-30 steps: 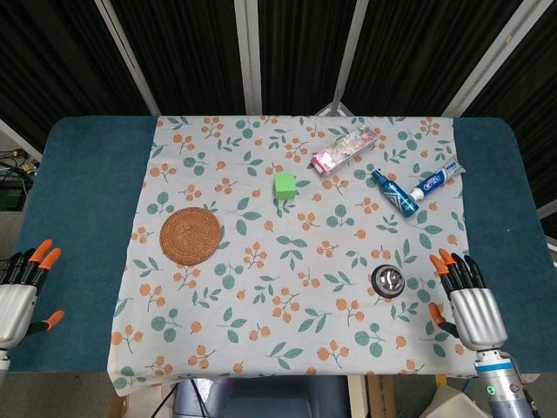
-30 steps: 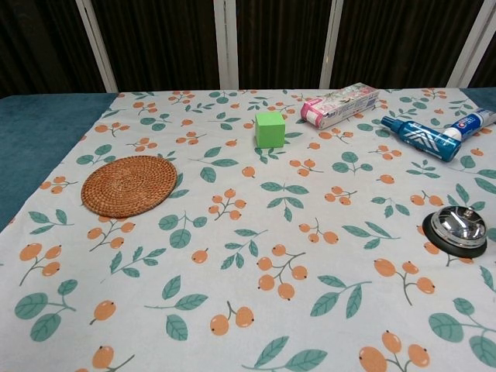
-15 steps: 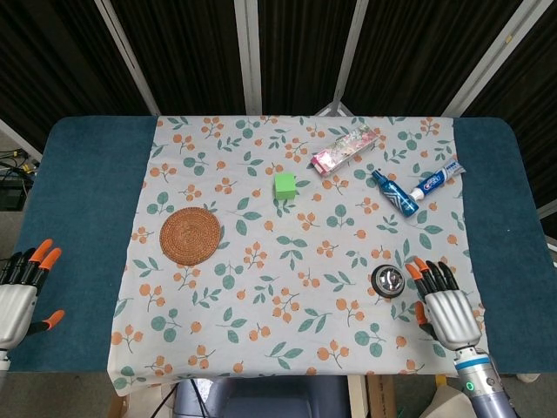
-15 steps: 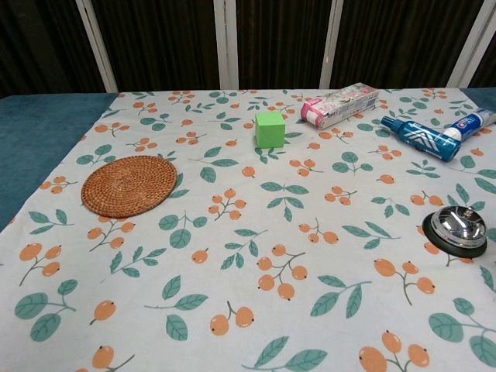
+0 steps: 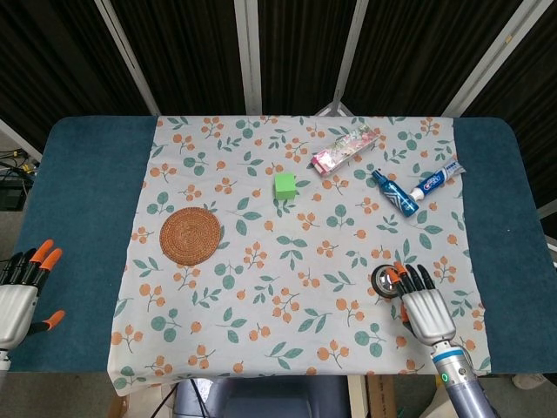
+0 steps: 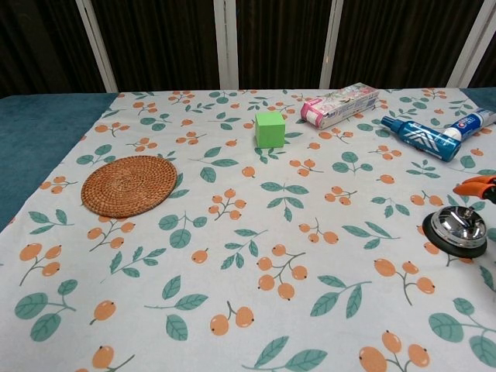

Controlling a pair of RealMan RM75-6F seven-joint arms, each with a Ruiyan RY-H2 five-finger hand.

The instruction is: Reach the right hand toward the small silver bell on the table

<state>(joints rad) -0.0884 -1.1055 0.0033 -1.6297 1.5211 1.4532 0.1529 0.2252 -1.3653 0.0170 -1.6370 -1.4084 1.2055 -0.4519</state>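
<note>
So the orange fingertips (image 5: 402, 273) of the right hand (image 5: 424, 303) sit right at the bell's 3 o'clock edge in the head view, fingers stretched out and slightly apart, nothing in them. Can't tell if they actually touch the bell or just hover over it; the chest view only shows a couple of orange tips poking in above it.

The small silver bell (image 5: 385, 279) sits on the flowery tablecloth (image 5: 261, 226), at about 4 o'clock from the cloth's middle, near the front right. It looks like a polished metal dome on a dark round base, so my guess is rigid, fairly light, and slippery on top. It could skate on the cloth if shoved sideways. I'd come straight down on the top button, or grab around the base rim if lifting.

The left hand (image 5: 19, 296) is way off at the table's 8 o'clock edge, fingers open, holding nothing.
</note>
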